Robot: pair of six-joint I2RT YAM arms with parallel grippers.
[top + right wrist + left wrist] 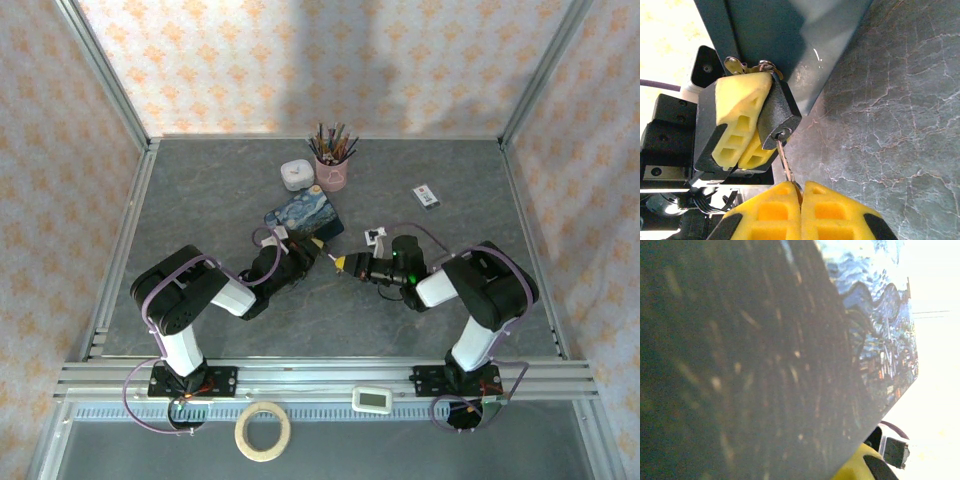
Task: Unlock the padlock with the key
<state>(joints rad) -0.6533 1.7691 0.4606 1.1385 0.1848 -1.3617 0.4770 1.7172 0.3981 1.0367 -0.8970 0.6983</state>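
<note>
beside tin (303, 212), left gripper (760, 127) clamps padlock (780, 110), keyhole (781, 133) facing right gripper (801, 194), which pinches key (786, 165), tip in keyhole.

The padlock (779, 111) body looks dark, smooth and matt; the key (785, 162) is bright bare metal; the tabletop (890, 125) is grey, veined, stone-like and dull

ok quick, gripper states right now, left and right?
Left gripper: shut on the padlock.
Right gripper: shut on the key, whose tip is in the padlock's keyhole.
</note>
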